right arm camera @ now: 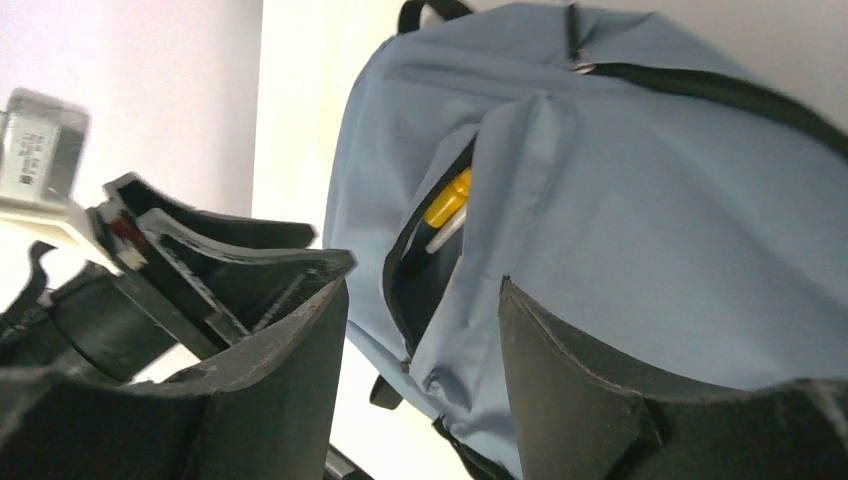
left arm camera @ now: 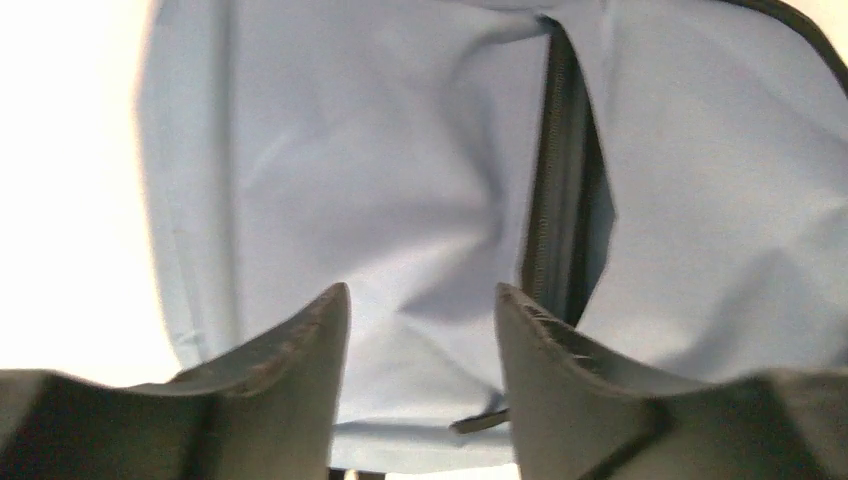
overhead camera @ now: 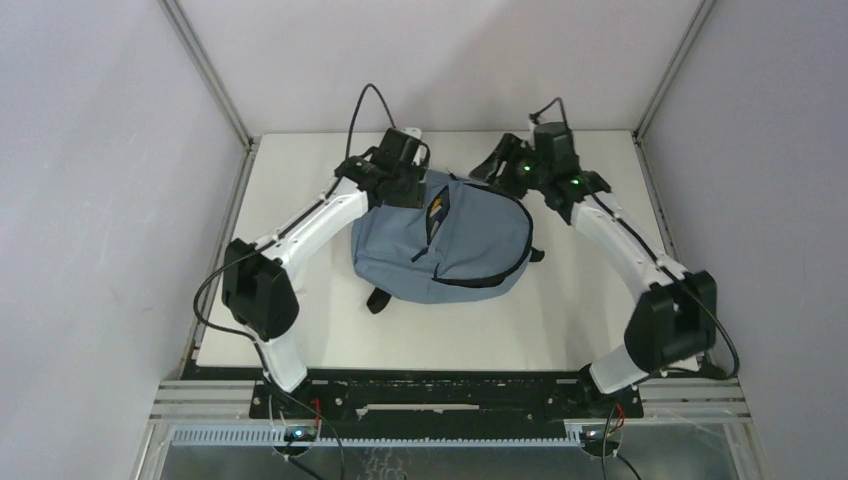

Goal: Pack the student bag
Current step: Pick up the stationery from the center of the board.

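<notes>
Above the soft, rounded fabric student bag [overhead camera: 465,245], left hand [left arm camera: 422,292] and right hand [right arm camera: 425,280] stand spread.

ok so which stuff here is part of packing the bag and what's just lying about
Part of the job: student bag, yellow item in its open pocket, left gripper and right gripper, both open above the bag.
Just there: table, black cables on the arms.
</notes>
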You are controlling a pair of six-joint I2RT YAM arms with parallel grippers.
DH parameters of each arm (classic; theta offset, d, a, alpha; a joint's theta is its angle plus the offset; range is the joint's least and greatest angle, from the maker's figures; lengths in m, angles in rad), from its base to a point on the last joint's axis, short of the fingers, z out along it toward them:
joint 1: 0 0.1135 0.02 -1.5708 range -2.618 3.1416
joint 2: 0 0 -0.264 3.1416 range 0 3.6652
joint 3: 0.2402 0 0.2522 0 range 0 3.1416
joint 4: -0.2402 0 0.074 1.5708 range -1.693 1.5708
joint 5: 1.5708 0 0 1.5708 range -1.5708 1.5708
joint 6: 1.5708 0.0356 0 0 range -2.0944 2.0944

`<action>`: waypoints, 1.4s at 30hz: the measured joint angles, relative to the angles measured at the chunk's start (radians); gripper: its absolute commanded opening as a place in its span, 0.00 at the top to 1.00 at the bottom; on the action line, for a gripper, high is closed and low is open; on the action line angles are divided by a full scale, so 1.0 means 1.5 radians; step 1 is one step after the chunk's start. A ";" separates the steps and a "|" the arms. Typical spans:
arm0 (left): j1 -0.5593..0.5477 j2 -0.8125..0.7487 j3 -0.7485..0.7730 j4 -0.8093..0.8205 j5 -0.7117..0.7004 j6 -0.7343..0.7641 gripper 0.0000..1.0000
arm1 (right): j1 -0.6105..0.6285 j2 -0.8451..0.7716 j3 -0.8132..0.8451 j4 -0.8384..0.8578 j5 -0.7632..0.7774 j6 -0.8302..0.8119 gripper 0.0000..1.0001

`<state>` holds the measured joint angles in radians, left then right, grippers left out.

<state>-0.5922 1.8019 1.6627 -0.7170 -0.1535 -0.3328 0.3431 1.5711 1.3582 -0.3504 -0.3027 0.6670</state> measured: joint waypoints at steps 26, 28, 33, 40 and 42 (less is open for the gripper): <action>0.411 -0.471 -0.643 -0.095 -0.180 -0.438 0.04 | -0.083 -0.100 -0.134 -0.029 0.034 -0.027 0.36; 0.431 -0.439 -0.646 -0.093 -0.170 -0.448 0.04 | -0.080 -0.100 -0.134 -0.029 0.034 -0.027 0.36; 0.445 -0.352 -0.645 -0.079 -0.156 -0.480 0.06 | -0.079 -0.100 -0.134 -0.036 0.034 -0.030 0.36; 0.445 -0.351 -0.642 -0.048 -0.149 -0.517 0.09 | -0.078 -0.123 -0.141 -0.049 0.043 -0.041 0.37; 0.445 -0.351 -0.637 -0.046 -0.144 -0.522 0.09 | -0.076 -0.131 -0.143 -0.053 0.051 -0.046 0.37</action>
<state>0.0753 1.2758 0.7078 -0.7860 -0.3695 -1.1164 0.2298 1.3743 1.1435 -0.4294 -0.2256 0.5980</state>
